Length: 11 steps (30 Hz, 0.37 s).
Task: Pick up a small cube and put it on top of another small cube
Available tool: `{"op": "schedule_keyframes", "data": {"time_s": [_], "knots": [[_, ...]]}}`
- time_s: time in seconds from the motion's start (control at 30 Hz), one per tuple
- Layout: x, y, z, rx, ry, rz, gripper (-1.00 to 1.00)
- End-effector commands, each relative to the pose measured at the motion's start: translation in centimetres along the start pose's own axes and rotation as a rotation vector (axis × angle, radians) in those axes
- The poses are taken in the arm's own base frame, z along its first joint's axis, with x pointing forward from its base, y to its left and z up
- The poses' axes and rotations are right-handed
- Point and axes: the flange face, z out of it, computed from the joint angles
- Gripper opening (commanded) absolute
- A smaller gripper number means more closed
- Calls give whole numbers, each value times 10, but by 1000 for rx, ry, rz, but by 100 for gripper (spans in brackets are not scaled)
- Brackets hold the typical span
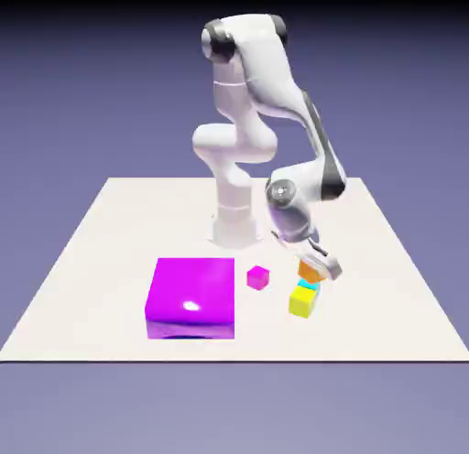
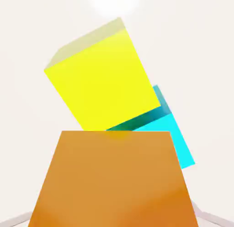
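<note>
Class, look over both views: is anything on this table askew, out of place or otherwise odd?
Nothing is spilled or damaged. One point: the yellow cube sits tight against the cyan cube, crowding the spot below the orange cube that the gripper holds.

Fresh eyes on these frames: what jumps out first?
The big glossy magenta block at the exterior view's left dominates the table. To its right the gripper holds the orange cube just above the cyan cube and yellow cube. The hand view is filled by orange, with yellow and cyan behind.
</note>
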Motion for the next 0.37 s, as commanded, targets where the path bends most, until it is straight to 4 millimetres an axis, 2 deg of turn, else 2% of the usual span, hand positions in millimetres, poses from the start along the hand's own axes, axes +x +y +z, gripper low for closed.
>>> {"op": "schedule_keyframes", "data": {"time_s": [0.0,0.03,0.23,0.27,0.3,0.33], "knots": [[2,7,-5,-9,-10,-27,-100],[2,7,-5,-9,-10,-27,-100],[9,0,63,-9,-10,-27,-100],[9,0,63,-9,-10,-27,100],[9,0,63,-9,-10,-27,100],[7,1,51,-9,-12,-28,100]]}}
